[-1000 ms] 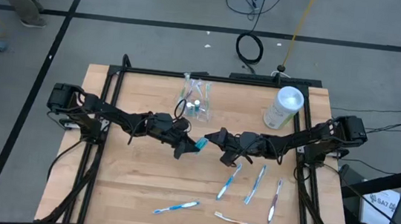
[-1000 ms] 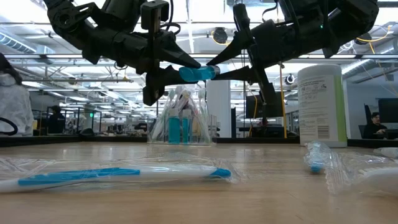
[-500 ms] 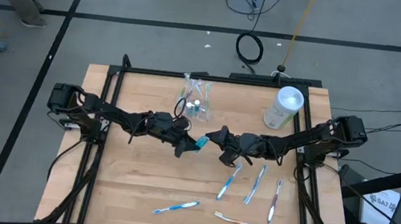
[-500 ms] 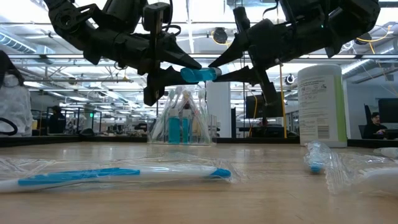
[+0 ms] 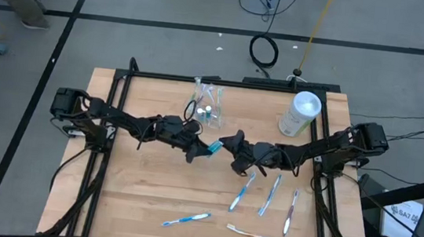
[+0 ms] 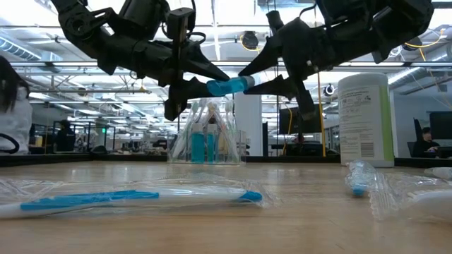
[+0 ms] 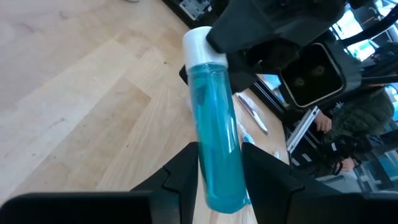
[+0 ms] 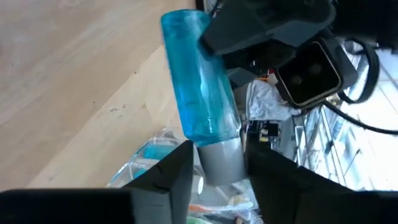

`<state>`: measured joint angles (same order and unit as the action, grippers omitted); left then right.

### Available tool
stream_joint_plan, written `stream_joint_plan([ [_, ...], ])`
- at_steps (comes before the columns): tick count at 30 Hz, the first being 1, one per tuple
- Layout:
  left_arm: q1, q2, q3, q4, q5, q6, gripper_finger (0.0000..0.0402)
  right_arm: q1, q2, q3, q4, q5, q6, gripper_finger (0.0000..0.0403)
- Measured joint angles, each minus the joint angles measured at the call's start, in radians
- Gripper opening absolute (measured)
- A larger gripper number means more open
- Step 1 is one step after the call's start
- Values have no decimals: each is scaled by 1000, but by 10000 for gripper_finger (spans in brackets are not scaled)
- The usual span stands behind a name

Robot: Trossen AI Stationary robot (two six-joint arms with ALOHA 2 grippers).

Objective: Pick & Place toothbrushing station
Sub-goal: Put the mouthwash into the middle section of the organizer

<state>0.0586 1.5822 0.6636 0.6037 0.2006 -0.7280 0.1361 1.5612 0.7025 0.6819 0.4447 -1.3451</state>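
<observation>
A teal toothpaste tube (image 5: pixel 210 148) with a white cap hangs above the middle of the table, between my two grippers. My left gripper (image 5: pixel 199 150) comes from the left and is shut on the tube's teal body. My right gripper (image 5: pixel 223 145) comes from the right and is opening around the cap. A clear cup (image 5: pixel 205 106) with wrapped brushes and teal tubes stands on the table just beyond them. Several wrapped toothbrushes (image 5: pixel 242 193) lie flat on the near right of the table. My left gripper pinches the tube's teal body (image 7: pixel 219 177) at the end away from the cap, one finger on each side. It reaches in about level from the table's left. The tube sticks out forward past the fingers, lifted clear of the table. My right gripper has the white cap (image 8: pixel 221 158) between its two fingers, which stand close on either side of it. It comes about level from the table's right, facing the left gripper. The teal body (image 8: pixel 202 81) runs on beyond the cap, and the tube lies nearly level (image 6: pixel 227 86).
A tall white canister (image 5: pixel 301 114) stands at the far right of the table. A blue toothbrush (image 5: pixel 185 219) and a pale one (image 5: pixel 250 233) lie near the front edge. Black frame rails run along the table's sides. The left half of the wooden top is mostly bare.
My right gripper has rolled about its own pointing line while staying at the cap. The tube has stayed lifted between the two grippers.
</observation>
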Motion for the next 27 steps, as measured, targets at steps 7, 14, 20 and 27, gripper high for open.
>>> stream_joint_plan([
  [7,0,0,0,2,-14,-8,119,2,0,0,-1,22,29,202],
  [14,0,0,0,1,-28,34,119,33,0,0,-5,362,193,228],
  [20,33,-6,0,-5,-28,125,119,85,0,0,-34,473,343,224],
  [27,115,-31,1,-7,60,221,119,111,-3,-43,-25,546,568,225],
])
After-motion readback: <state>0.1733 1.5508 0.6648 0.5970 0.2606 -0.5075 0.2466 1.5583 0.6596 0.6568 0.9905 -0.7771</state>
